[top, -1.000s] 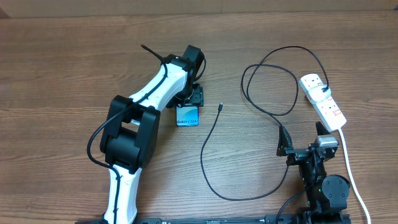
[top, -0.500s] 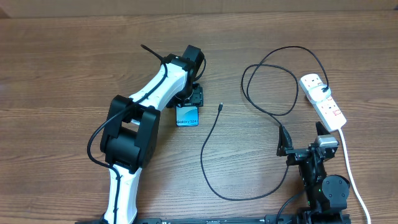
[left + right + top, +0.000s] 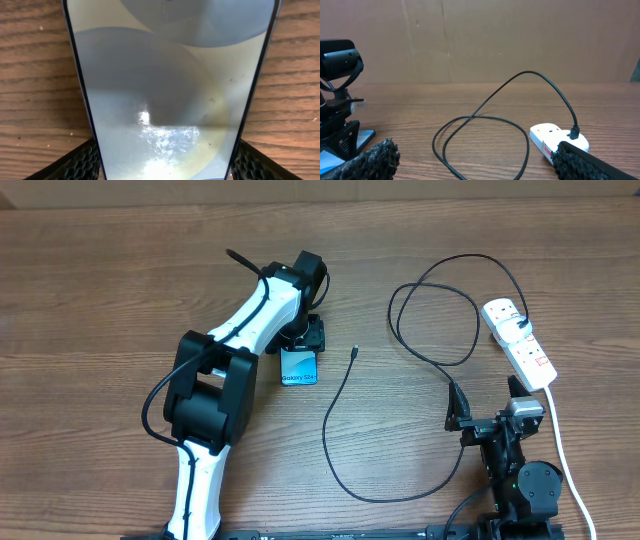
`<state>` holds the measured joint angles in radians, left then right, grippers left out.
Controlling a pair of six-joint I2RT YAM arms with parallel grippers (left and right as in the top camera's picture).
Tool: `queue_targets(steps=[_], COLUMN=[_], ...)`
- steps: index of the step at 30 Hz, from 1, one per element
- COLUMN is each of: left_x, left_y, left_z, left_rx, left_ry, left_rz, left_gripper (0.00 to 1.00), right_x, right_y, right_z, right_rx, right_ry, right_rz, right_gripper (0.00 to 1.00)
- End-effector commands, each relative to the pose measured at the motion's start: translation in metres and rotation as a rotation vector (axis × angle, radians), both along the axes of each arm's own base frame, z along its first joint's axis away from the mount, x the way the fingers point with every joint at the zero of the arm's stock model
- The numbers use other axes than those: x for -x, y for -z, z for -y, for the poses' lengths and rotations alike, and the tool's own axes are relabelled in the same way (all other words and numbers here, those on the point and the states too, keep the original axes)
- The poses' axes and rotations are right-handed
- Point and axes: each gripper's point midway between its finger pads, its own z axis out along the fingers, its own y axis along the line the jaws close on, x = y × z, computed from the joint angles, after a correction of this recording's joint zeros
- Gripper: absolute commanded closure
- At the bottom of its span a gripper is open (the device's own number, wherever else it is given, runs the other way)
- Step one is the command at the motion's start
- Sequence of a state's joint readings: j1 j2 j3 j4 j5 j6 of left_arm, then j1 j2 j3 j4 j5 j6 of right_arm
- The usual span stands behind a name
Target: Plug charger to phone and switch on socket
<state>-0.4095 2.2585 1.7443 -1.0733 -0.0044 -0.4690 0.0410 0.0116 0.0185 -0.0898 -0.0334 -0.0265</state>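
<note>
The phone [image 3: 300, 370] lies on the wooden table with its light blue screen up. My left gripper [image 3: 300, 352] is over its far end. In the left wrist view the phone [image 3: 165, 100] fills the gap, and the black pads [image 3: 82, 162] press against both of its long edges. The charger [image 3: 328, 420] is a thin black cable. Its small tip [image 3: 355, 351] lies free to the right of the phone, and its other end is plugged into the socket [image 3: 520, 340]. My right gripper [image 3: 480, 415] stands open near the front edge, with nothing between its fingers [image 3: 370, 160].
A thick white cord [image 3: 562, 445] runs from the socket toward the front right edge. The cable forms a loop [image 3: 480, 117] between my right gripper and the socket [image 3: 547, 135]. A brown cardboard wall [image 3: 480, 40] stands behind the table.
The phone has shifted slightly between the left gripper's pads and now lies straighter. The right arm and the cable have not moved.
</note>
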Motion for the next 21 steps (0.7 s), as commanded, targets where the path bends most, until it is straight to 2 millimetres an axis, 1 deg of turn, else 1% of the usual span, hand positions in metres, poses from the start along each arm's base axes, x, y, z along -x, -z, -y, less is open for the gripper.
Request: queue_targets(steps=[1, 10, 19, 21], left_x=[-0.011, -0.013, -0.019, -0.019], left_y=[-0.006, -0.013, -0.034, -0.037], left_z=[-0.003, 0.001, 0.004, 0.007], left_rx=[-0.004, 0.015, 0.022, 0.039], left_ry=[-0.022, -0.022, -0.022, -0.021], left_rz=[0.023, 0.022, 0.033, 0.029], left_gripper=[0.28, 0.28, 0.28, 0.28], right_x=[0.0, 0.0, 0.0, 0.0], right_y=[0.002, 0.002, 0.002, 0.002], right_z=[0.0, 0.0, 0.0, 0.0], right_rx=[0.005, 0.005, 0.005, 0.005], right_ry=[0.004, 0.004, 0.004, 0.004], right_rz=[0.005, 0.005, 0.005, 0.005], right_gripper=[0.0, 0.0, 0.0, 0.0])
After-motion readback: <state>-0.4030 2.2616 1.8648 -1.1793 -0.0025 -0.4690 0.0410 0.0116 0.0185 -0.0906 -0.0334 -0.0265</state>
